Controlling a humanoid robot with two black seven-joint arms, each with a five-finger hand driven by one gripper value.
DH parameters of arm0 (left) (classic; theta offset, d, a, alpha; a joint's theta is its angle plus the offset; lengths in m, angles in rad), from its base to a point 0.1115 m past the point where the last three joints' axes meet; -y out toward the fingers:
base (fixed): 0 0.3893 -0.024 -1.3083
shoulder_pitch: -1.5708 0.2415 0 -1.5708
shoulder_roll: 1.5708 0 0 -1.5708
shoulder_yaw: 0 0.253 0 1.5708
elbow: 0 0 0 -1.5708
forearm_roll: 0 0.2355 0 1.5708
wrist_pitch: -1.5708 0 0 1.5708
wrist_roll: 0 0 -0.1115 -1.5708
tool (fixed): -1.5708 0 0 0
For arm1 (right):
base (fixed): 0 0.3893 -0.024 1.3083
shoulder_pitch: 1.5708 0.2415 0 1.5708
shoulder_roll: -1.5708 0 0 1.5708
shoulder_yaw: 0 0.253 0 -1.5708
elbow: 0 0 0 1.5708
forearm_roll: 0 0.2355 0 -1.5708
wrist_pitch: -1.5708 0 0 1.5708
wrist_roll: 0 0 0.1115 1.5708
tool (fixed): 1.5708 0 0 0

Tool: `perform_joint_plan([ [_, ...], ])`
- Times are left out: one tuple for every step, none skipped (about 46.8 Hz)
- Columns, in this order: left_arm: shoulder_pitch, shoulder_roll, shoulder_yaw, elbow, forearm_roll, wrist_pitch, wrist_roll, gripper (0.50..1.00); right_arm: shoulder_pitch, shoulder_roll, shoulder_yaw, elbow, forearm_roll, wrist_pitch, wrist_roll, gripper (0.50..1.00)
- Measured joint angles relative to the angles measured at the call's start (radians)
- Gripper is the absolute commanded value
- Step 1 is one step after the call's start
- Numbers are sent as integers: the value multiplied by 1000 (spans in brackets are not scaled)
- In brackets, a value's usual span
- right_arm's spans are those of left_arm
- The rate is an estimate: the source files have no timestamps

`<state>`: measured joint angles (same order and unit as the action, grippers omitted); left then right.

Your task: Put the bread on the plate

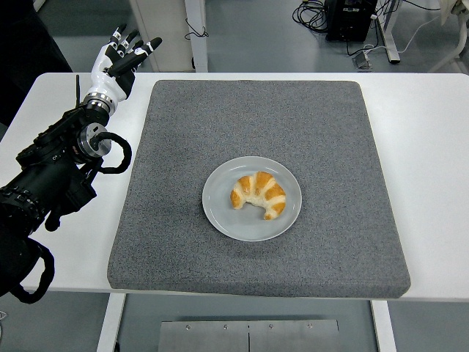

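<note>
Resting on the round grey plate [251, 199], the croissant [257, 195] lay slightly right of the plate's middle, its curved back toward the far edge of the counter [425, 125] and its two tips pointing toward the near edge. The plate sat roughly in the middle of a large grey felt mat [256, 183] that covered most of the white counter, leaving bare strips along the left and right edges. The left robot hand [117, 59] was raised above the far left corner of the counter, just beyond the mat's far left corner, its white-and-black fingers [136, 48] spread apart and holding nothing. Its black arm [55, 158] ran from the left edge of the counter up toward that corner, clear of the mat. The hand was well apart from the plate and croissant.
</note>
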<state>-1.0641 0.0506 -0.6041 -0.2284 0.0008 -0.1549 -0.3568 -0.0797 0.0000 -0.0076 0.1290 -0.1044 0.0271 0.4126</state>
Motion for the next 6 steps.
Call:
perform_joint_plan([
  [2,0,-7,0,0,0,-2,996,0,0,0,0,0,0,0,1000],
  [4,0,-13,0,0,0,-2,995,0,0,0,0,0,0,0,1000],
  [5,0,-18,0,0,0,-3,996,0,0,0,0,0,0,0,1000],
  [6,0,-24,0,0,0,-3,996,0,0,0,0,0,0,0,1000],
  [7,0,-29,0,-1,0,-3,995,0,0,0,0,0,0,0,1000],
  [7,0,-32,0,-1,0,-3,996,0,0,-1,0,0,0,0,1000],
])
